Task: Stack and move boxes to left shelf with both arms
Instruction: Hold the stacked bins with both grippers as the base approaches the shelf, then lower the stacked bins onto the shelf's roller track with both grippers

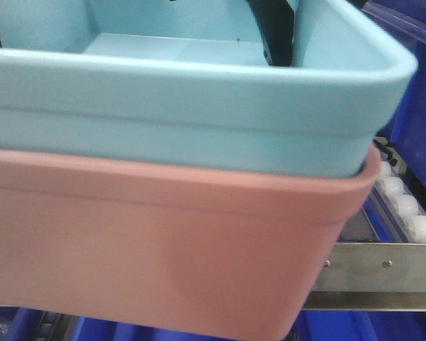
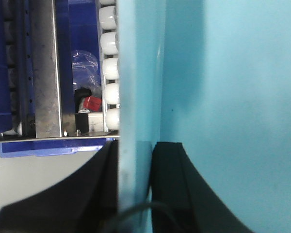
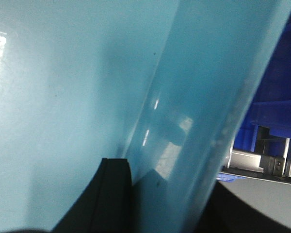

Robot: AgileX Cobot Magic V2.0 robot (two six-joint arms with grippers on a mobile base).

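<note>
The sky-blue tub [image 1: 199,106] sits nested in the salmon tub [image 1: 163,249], each claw, left [image 2: 136,194] and right [image 3: 160,204], clenched on an end wall, with the roller shelf [image 1: 383,266] just beyond and slightly lower.

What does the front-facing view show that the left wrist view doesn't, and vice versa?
Front-facing only: the salmon pink tub with the light blue tub nested inside it, the pair filling most of the frame.

Left wrist only: the left gripper with its black fingers on either side of the blue tub's wall, and a small red item below the rack.

Both: the blue tub, the shelf's white rollers and its steel front bar.
</note>
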